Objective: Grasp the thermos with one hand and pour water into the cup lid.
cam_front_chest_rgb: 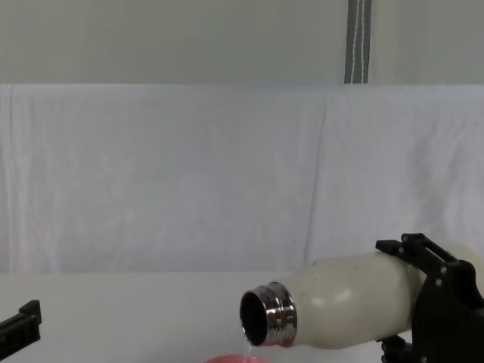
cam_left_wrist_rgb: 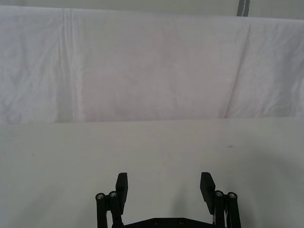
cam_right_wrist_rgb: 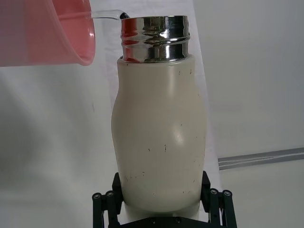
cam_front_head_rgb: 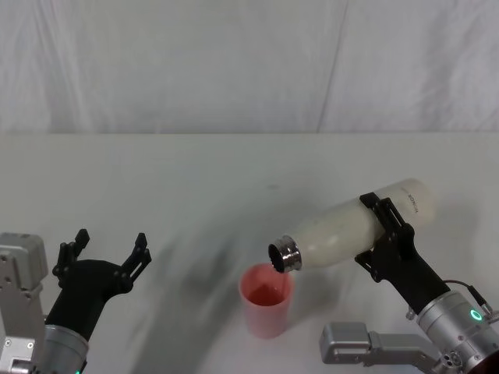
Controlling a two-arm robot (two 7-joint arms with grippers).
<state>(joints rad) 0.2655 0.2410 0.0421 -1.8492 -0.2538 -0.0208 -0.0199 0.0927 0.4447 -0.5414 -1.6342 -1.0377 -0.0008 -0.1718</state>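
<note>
Over the white bench point(cam_front_head_rgb: 156, 179), my right claw point(cam_front_head_rgb: 387, 232) clenches the thermos point(cam_front_head_rgb: 355, 226) near its base, tipped so its steel neck hangs above the cup lid point(cam_front_head_rgb: 266, 298); water point(cam_right_wrist_rgb: 107, 14) trickles out. My left claw point(cam_front_head_rgb: 105, 251) rests spread apart, well clear.

We see a white bench point(cam_front_head_rgb: 156, 195), its surface plain but for a small dark speck point(cam_front_head_rgb: 272, 186) near the middle. Behind it hangs a white cloth point(cam_front_chest_rgb: 166, 174), creased in vertical folds. Above the cloth we see a pale wall point(cam_front_chest_rgb: 151, 38) with a grey vertical strip point(cam_front_chest_rgb: 358, 41) toward the right.
</note>
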